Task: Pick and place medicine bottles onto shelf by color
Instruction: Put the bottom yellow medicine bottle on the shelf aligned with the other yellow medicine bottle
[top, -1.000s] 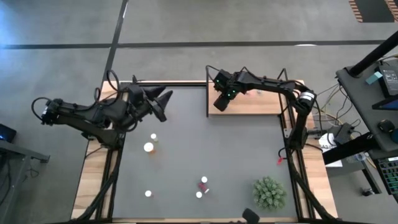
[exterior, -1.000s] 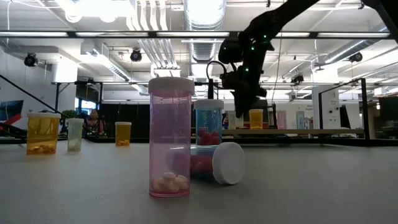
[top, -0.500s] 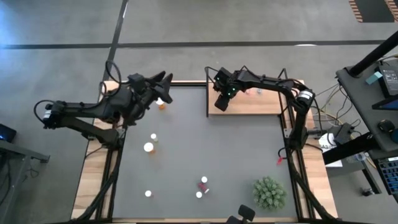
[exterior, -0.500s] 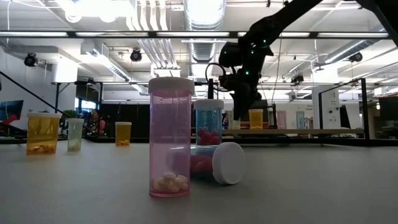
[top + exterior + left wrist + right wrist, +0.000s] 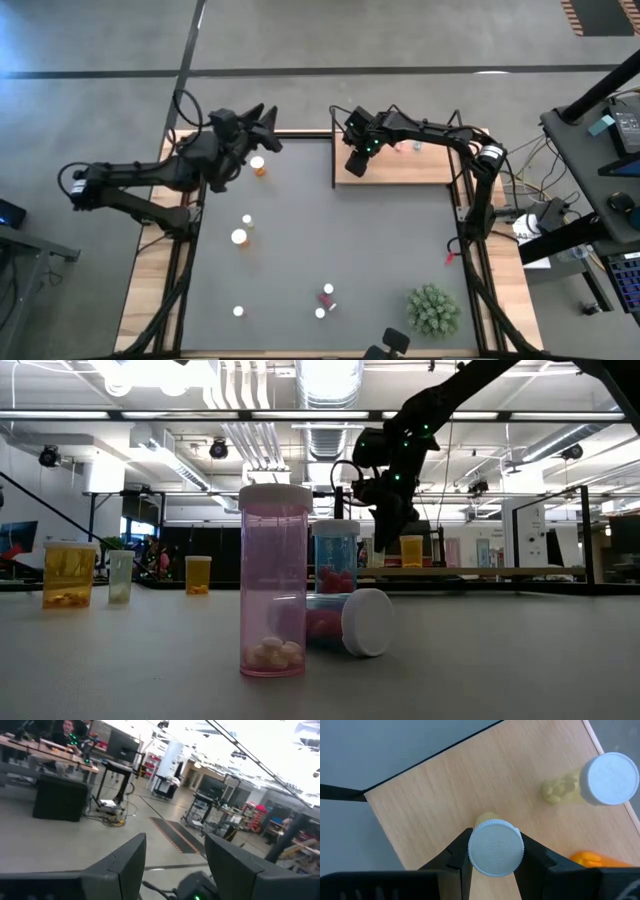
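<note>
My right gripper (image 5: 356, 163) hangs over the left end of the wooden shelf (image 5: 420, 166), shut on a pale yellow bottle with a white cap (image 5: 496, 846). A pale green bottle (image 5: 600, 782) and an orange one (image 5: 592, 859) are on the shelf beside it. My left gripper (image 5: 268, 128) is open and empty, raised over the mat's far left corner; its wrist view (image 5: 175, 865) looks into the room. An orange bottle (image 5: 258, 165) stands on the mat just below it. More bottles stand on the mat, orange (image 5: 240, 237), white (image 5: 238, 311) and pink (image 5: 327, 291). My right gripper pinches the bottle's white cap (image 5: 475, 854) between its two fingers, which come from above and point down. The bottle is upright below the fingers, over the shelf's board. Whether its bottom rests on the board, I cannot tell.
A green spiky plant (image 5: 432, 310) stands at the mat's near right. In the low view a pink bottle (image 5: 273, 580) stands close to the camera, with another lying behind it (image 5: 345, 622). Black frame posts edge the shelf.
My left gripper has gone toward the table's far edge, tipping upward, and has uncovered the orange bottle, which now stands alone on the mat.
</note>
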